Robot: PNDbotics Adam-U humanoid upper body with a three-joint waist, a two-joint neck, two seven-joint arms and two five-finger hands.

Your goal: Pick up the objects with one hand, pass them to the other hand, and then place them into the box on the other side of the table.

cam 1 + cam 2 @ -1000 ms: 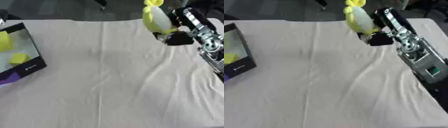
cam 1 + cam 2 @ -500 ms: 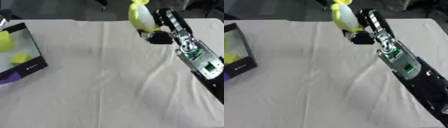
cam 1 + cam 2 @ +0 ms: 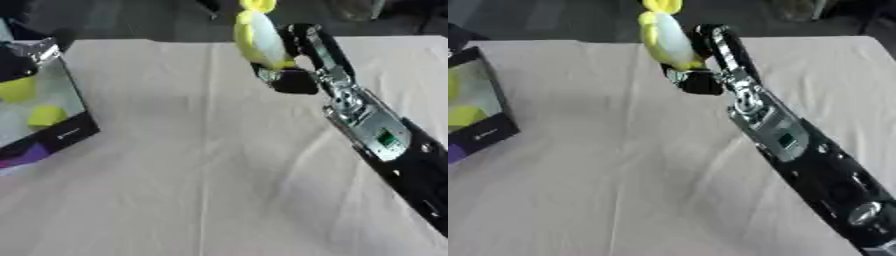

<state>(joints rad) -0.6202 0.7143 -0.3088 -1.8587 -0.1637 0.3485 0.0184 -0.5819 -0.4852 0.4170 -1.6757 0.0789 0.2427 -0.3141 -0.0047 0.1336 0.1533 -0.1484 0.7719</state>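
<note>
My right hand [image 3: 293, 60] is raised above the far middle of the table, fingers curled round a yellow and white plush toy. The right arm stretches in from the lower right. A box [image 3: 39, 107] stands at the table's left edge, with yellow objects [image 3: 45, 116] showing inside it. My left hand shows at the top left, above the box.
A cream cloth [image 3: 201, 165] with creases covers the table. Dark floor and dim shapes lie beyond the far edge.
My right hand has carried the yellow and white object leftward, from the far right toward the far middle of the table. The arm now reaches further across.
</note>
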